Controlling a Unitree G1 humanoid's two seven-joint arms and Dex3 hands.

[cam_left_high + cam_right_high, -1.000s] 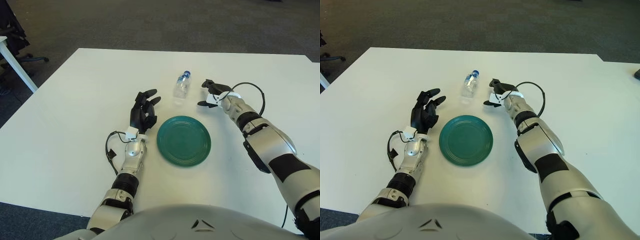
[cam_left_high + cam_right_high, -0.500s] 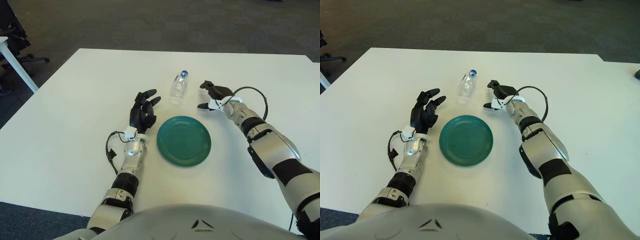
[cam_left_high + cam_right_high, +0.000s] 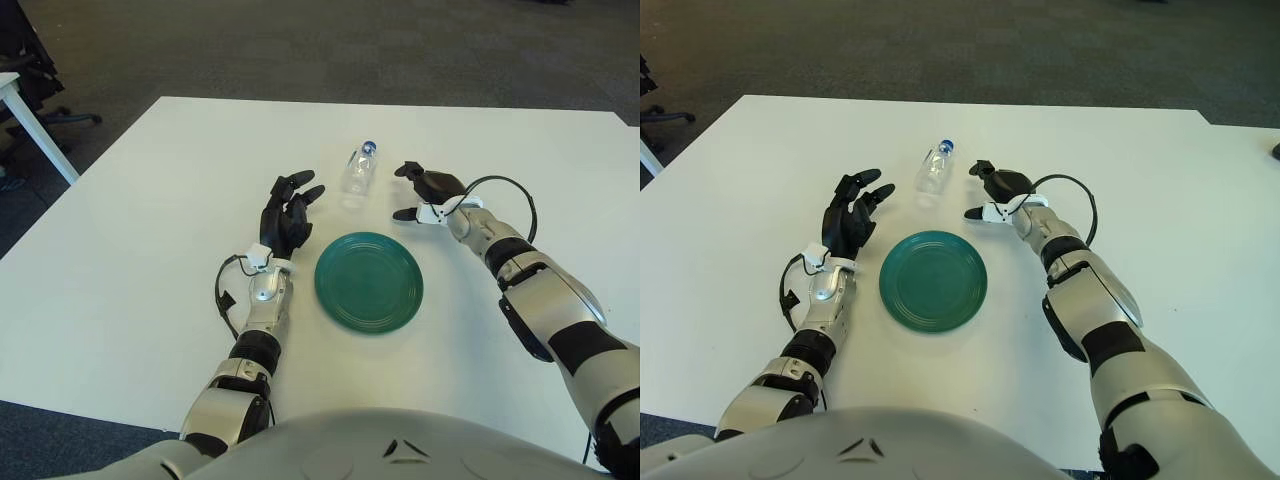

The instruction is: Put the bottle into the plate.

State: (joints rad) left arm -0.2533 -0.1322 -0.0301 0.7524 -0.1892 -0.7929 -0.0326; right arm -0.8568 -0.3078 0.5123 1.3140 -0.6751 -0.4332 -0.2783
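Observation:
A small clear plastic bottle (image 3: pixel 359 172) with a blue cap lies on its side on the white table, beyond the round green plate (image 3: pixel 369 281). My right hand (image 3: pixel 418 192) hovers just right of the bottle with its fingers spread and nothing in them, a short gap away. My left hand (image 3: pixel 288 214) shows left of the plate, fingers extended and empty. In the right eye view the bottle (image 3: pixel 933 168) lies left of the right hand (image 3: pixel 989 192).
The white table (image 3: pixel 140 250) spreads wide around the plate. Dark carpet lies beyond its far edge. Another table's corner and a chair base (image 3: pixel 40 115) stand at the far left.
My right hand has barely moved. The bottle has stayed in about the same place. My left hand has barely moved.

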